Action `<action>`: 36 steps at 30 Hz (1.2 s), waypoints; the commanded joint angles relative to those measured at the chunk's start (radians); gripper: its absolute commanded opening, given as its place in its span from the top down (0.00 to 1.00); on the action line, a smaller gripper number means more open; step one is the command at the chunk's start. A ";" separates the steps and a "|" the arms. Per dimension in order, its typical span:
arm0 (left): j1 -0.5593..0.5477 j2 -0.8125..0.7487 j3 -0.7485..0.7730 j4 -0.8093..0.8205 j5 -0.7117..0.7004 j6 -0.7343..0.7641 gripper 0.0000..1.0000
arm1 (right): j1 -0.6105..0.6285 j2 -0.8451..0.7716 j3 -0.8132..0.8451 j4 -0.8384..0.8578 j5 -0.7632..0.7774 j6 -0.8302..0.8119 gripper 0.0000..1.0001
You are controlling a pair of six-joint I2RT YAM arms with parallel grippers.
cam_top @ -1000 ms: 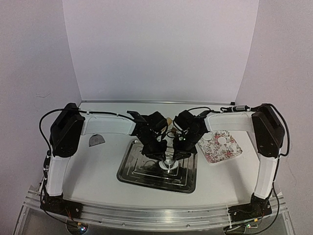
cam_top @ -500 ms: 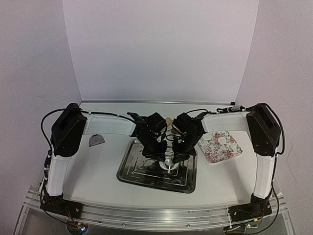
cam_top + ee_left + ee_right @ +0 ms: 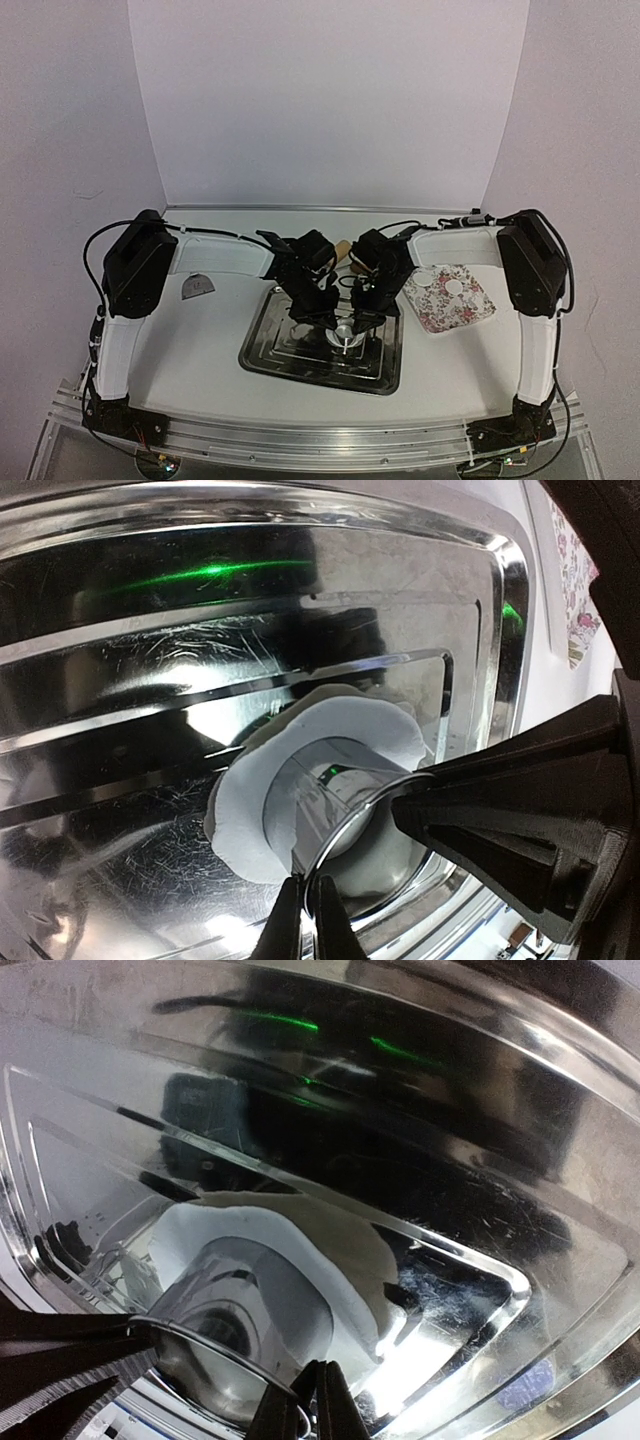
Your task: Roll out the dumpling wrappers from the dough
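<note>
Table (image 3: 200, 350), pale top. Lying on it: one polished steel tray (image 3: 262, 360), centre; one flower-patterned plate (image 3: 465, 312), near the tray's right; one grey half-round piece (image 3: 197, 288), far left.

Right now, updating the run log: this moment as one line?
left gripper: shut on ring cutter | right gripper: same | dough: under ring cutter, in tray

A stainless steel tray (image 3: 272, 348) lies at the centre of the counter (image 3: 190, 350), with a metal ring cutter (image 3: 345, 334) standing upright inside it. A floral plate (image 3: 458, 312) sits just beside the tray's right edge. A grey half-round piece (image 3: 197, 288) lies well apart on the left.
</note>
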 commanded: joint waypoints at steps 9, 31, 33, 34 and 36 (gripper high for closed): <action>-0.015 0.133 -0.131 -0.075 -0.028 0.037 1.00 | 0.019 0.209 -0.010 0.017 0.035 -0.013 1.00; -0.030 0.203 -0.229 -0.006 -0.080 0.070 1.00 | 0.029 0.376 -0.017 0.043 0.015 -0.004 1.00; -0.030 0.210 -0.224 -0.007 -0.078 0.070 1.00 | 0.029 0.381 -0.014 0.045 0.003 -0.005 1.00; -0.030 0.211 -0.223 -0.007 -0.079 0.070 1.00 | 0.029 0.381 -0.013 0.045 0.004 -0.006 1.00; -0.030 0.215 -0.217 -0.009 -0.080 0.069 1.00 | 0.029 0.382 -0.009 0.043 0.007 -0.008 1.00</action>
